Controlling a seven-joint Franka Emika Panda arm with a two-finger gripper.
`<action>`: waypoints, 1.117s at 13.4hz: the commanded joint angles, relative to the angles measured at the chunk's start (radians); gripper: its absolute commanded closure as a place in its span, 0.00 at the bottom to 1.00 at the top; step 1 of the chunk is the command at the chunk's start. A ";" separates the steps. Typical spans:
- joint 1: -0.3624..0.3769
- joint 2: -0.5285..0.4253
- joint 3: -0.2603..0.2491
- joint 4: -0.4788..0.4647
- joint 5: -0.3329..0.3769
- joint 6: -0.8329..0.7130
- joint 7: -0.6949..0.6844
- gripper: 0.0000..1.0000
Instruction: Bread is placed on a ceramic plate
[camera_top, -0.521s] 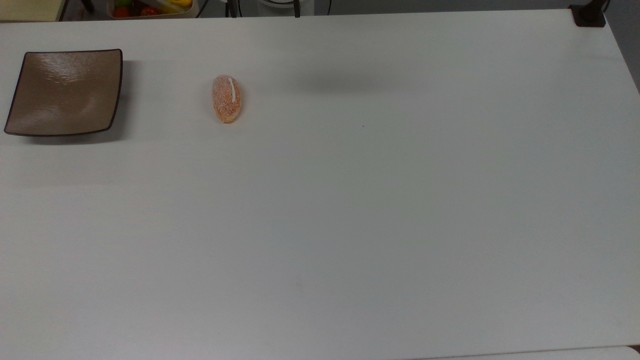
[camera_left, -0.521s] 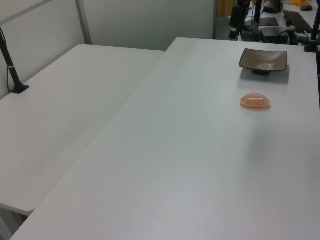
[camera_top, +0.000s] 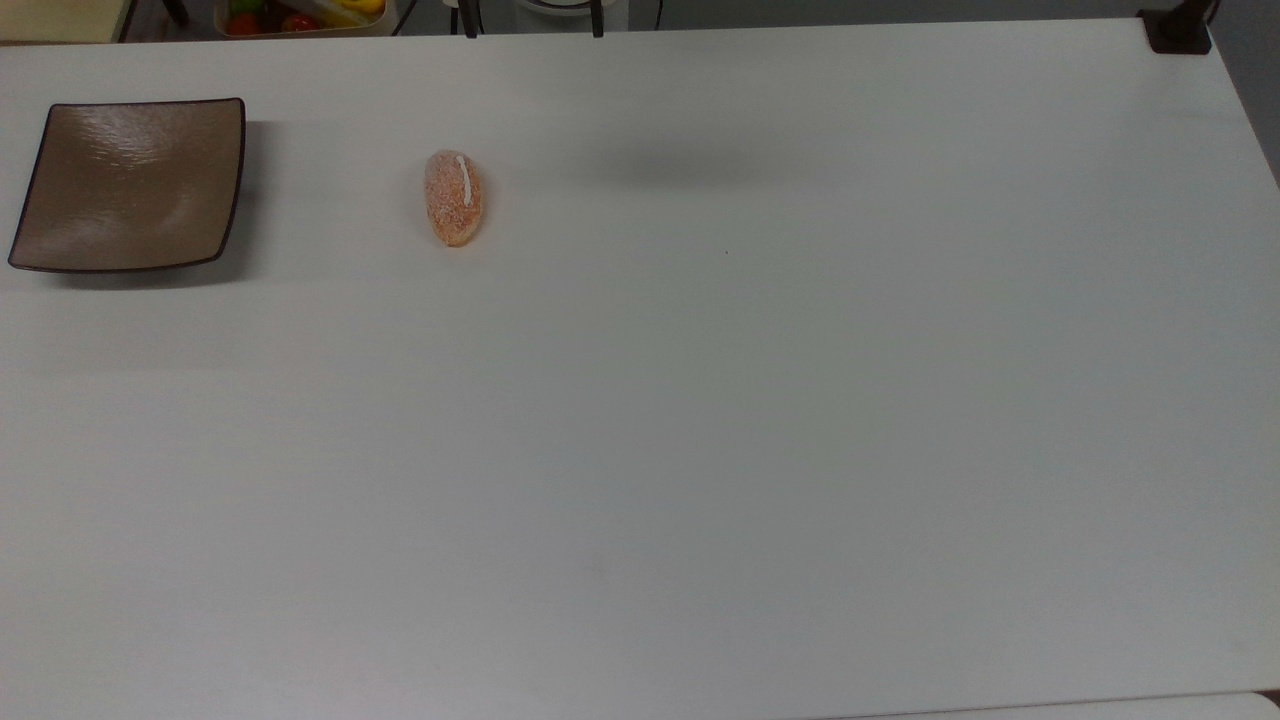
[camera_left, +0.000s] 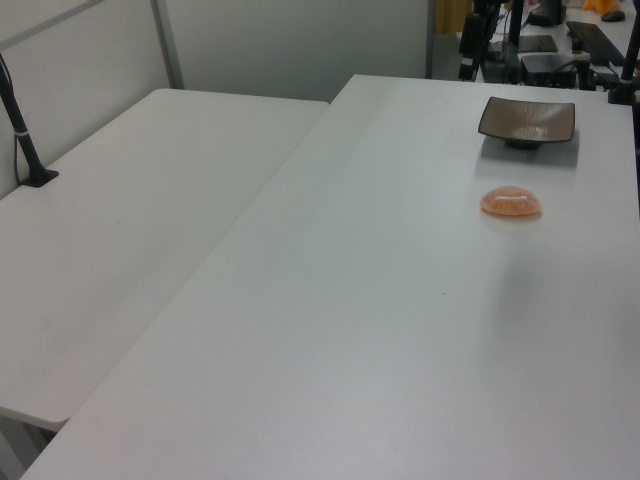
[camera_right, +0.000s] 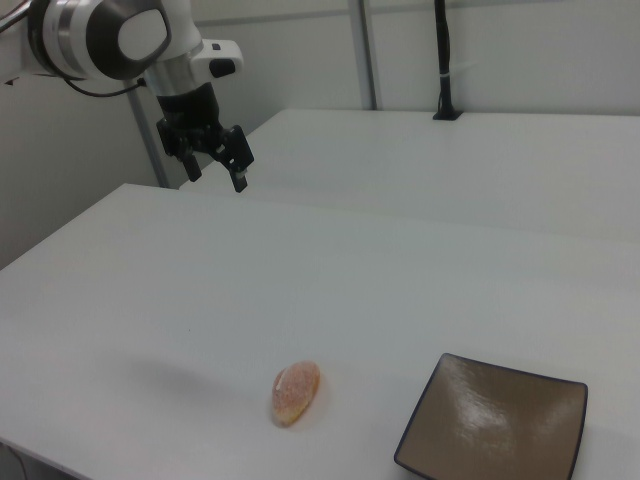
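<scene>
Bread (camera_top: 453, 198) lies bare on the white table (camera_top: 700, 450), one roll and one plate, with the pincer up in the air.

One small oval orange-tan roll with a short white stripe rests directly on the table, well apart from the single ceramic plate (camera_top: 128, 185), which sits to the top view's left of it near the table's corner. In the left view the bread (camera_left: 511, 202) lies nearer the camera than the plate (camera_left: 527, 120); in the right view the bread (camera_right: 295, 392) is to the right view's left of the plate (camera_right: 495, 425). The square glossy brown plate holds nothing. The right view has the pincer (camera_right: 213, 168) hanging high above the table, far from both, its two dark fingers spread apart and gripping nothing. Beyond the table's far edge in the top view, a bin (camera_top: 300, 15) holds colourful items, red and yellow among them.
</scene>
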 joint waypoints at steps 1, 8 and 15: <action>0.021 -0.012 -0.018 -0.027 0.019 0.004 0.005 0.00; 0.021 -0.012 -0.012 -0.046 0.019 -0.050 -0.009 0.00; 0.001 -0.012 0.012 -0.113 0.011 -0.125 -0.104 0.00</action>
